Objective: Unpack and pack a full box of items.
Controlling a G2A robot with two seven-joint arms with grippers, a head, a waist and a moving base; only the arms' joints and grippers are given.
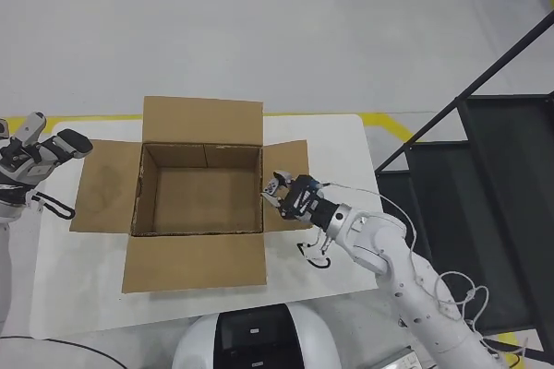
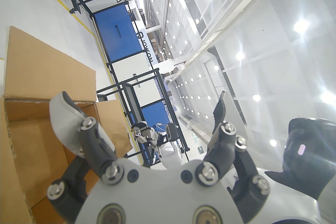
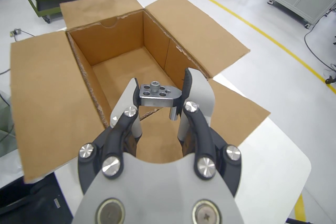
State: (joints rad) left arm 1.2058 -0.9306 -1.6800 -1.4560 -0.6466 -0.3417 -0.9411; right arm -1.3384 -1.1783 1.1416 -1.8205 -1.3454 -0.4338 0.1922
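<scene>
Gripping a bracket (image 3: 157, 98) with my right claw (image 3: 160, 83), I am clamping its fingers on the part's two ends and hovering it above the right flap (image 1: 286, 157) of the box (image 3: 118, 36), just beside the rim. The box is sitting open on the table (image 3: 275, 156), all four flaps spread, its brown floor showing. My left claw (image 1: 55, 132) is hanging near the table's left edge, beside the left flap (image 1: 106, 184), fingers spread apart and gripping nothing.

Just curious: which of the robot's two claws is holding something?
The right gripper, at the box, grips a metal bracket; the left gripper is open, empty.
</scene>
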